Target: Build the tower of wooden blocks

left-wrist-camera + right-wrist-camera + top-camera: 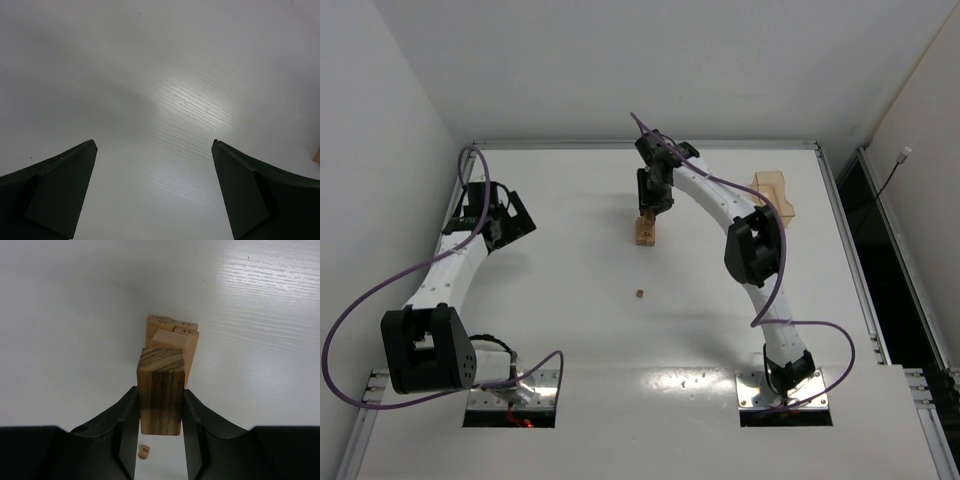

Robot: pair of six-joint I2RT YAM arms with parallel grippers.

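– Tower (pixel 645 235) first: where does it stand?
– On the table (pixel 570 330), about midway between the left and right edges and closer to the far edge than the near one. It is a short stack of pale wood. The right wrist view shows small numbered pieces on its top.
– And the right gripper (pixel 160 391)?
– Clamped on a block (pixel 160 410), a darker, grained piece of wood. It is pinched on two opposite long sides, with a square end facing the wrist camera. The block hangs clear of the table, right at the tower. I cannot tell whether it sits over the stack or just beside it, or whether the two touch.
– Which side does the arm come from?
– From the top view, the gripper is on the far-edge side of the tower.
– Left gripper?
– The left gripper (pixel 155 192) is spread wide, with nothing between its fingers (pixel 60 195). It is over bare table near the left edge, well apart from the tower.
– Any loose pieces?
– One cube (pixel 639 294), tiny, lying on the table toward the near edge from the tower and apart from it. The right wrist view shows it between the fingers, past the held block, with a number on its face.
– Anything else?
– A box (pixel 775 195), amber, near the right edge toward the far right corner, just beside the right arm.
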